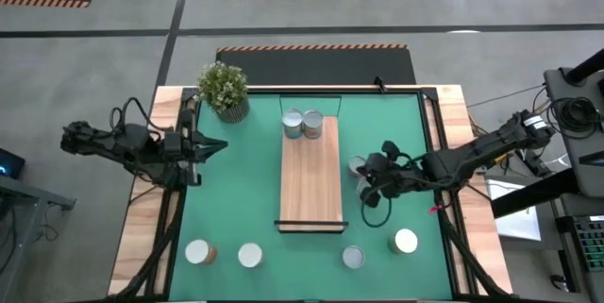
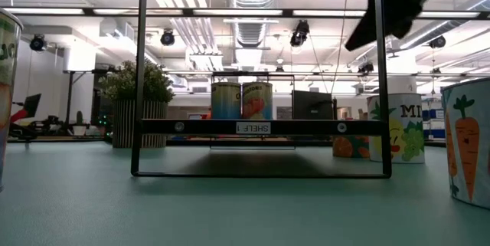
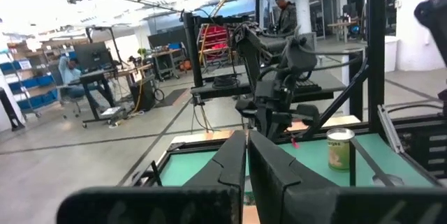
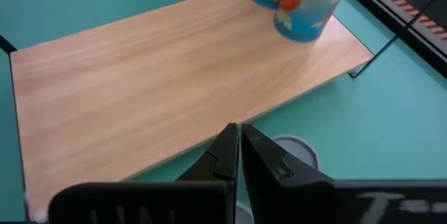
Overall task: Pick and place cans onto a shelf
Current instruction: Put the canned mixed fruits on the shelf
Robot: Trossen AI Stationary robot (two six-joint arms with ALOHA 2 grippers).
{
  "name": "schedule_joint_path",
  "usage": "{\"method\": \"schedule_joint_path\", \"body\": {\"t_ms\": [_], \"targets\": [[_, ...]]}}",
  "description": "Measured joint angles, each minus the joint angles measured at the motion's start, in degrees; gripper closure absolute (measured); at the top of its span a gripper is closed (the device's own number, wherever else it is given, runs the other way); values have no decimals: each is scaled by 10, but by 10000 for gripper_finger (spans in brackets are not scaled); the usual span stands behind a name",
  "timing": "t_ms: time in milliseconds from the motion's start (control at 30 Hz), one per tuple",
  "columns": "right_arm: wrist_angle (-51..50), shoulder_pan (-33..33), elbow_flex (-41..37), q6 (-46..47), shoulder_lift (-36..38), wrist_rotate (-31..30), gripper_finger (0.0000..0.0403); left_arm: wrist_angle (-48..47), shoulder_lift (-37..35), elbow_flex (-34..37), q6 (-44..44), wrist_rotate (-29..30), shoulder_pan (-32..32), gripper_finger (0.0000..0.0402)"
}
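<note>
- Hovering just off the right long edge of the shelf (image 1: 310, 182), the right pincer (image 1: 370, 182) has its fingers pressed together with nothing between them; the right wrist view shows the two dark tips touching above the green mat (image 1: 236, 199).
- Two cans with silver tops stand on the mat right beside that pincer, between it and the shelf edge; the right wrist view shows one round lid (image 4: 297, 147) just past the fingertips.
- Two cans (image 1: 303, 124) stand side by side, touching, on the far end of the light-wood shelf; the low view shows them upright on its raised board (image 2: 241, 100).
- Four more cans sit on the mat along the near edge of the worktop (image 1: 143, 227): two at the left (image 1: 199, 252) (image 1: 249, 255), and two at the right (image 1: 352, 257) (image 1: 405, 241).
- A potted plant (image 1: 224, 89) stands at the far left corner of the mat.
- The left pincer (image 1: 219, 145) waits over the left edge of the mat, well apart from the shelf, its fingers shut and empty, as the left wrist view shows.
</note>
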State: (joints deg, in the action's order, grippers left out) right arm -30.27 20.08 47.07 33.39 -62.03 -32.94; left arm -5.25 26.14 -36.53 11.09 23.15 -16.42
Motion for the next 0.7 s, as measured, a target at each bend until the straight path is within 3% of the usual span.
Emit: {"method": "schedule_joint_path", "body": {"t_ms": [367, 700], "targets": [[121, 52, -118, -62, 58, -60, 394, 48, 53, 25, -108, -1, 0, 402], [225, 95, -178, -109, 74, -73, 394, 205, 157, 76, -163, -1, 0, 402]]}}
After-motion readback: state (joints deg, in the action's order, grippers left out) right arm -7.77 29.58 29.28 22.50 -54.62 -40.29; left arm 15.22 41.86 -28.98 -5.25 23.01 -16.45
